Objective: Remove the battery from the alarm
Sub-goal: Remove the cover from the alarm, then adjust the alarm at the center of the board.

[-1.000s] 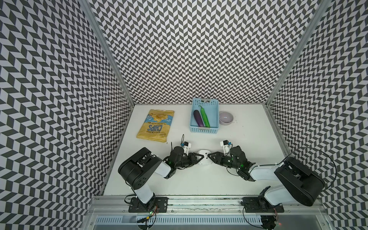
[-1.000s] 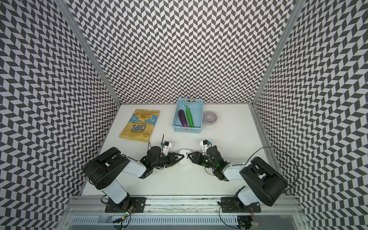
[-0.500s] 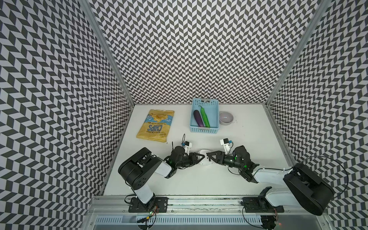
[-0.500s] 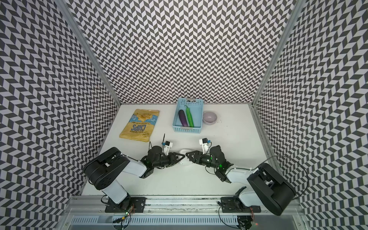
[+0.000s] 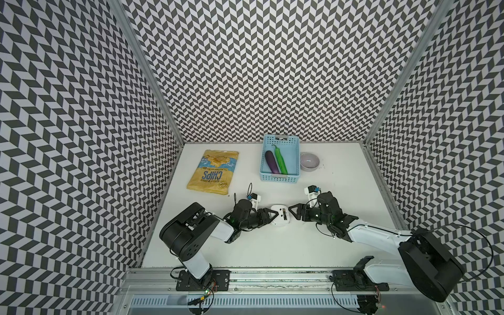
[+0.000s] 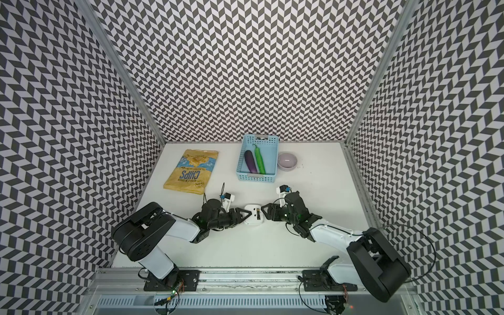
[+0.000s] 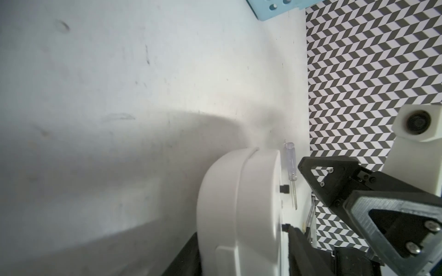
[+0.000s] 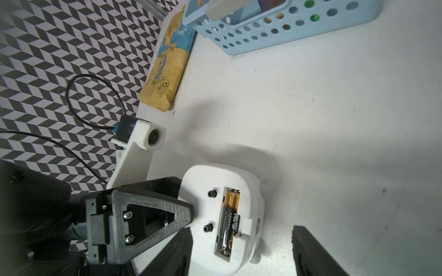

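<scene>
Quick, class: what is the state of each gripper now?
Left gripper: astride the alarm; grip cannot be told.
Right gripper: open, holding nothing.

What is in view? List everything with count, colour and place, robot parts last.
alarm: 1, white, front centre
battery: 1, black-gold, in alarm's back
screwdriver: 1, clear-handled, near alarm
chips bag: 1, yellow-blue, rear left
basket: 1, blue, rear centre
aubergine: 1, purple, in basket
green vegetable: 1, green, in basket
bowl: 1, lilac, right of basket
left gripper: 1, black, open, alarm's left
right gripper: 1, black, open, alarm's right
</scene>
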Controlling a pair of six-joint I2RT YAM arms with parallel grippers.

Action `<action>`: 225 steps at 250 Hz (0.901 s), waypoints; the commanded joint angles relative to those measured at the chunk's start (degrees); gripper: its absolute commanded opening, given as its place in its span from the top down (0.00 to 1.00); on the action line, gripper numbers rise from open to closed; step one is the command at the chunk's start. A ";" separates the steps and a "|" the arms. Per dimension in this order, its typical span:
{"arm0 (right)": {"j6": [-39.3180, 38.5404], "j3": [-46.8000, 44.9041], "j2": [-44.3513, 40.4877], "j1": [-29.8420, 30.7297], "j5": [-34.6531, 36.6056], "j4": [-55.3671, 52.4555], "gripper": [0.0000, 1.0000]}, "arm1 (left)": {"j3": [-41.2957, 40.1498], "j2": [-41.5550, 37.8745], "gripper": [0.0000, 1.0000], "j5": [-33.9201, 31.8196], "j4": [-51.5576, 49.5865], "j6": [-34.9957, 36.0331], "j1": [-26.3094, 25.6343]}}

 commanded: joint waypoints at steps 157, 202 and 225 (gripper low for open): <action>-18.70 15.95 12.18 1.16 -5.98 -5.05 0.28 | -6.65 -25.61 0.44 6.37 -17.62 7.92 0.55; -18.61 21.93 20.93 1.80 -8.86 -4.75 0.37 | -6.68 -22.35 0.49 10.62 -13.84 5.25 -2.68; -18.52 23.99 24.21 2.95 -10.07 -4.69 0.38 | -5.36 -17.66 0.51 12.63 -10.95 5.21 -3.52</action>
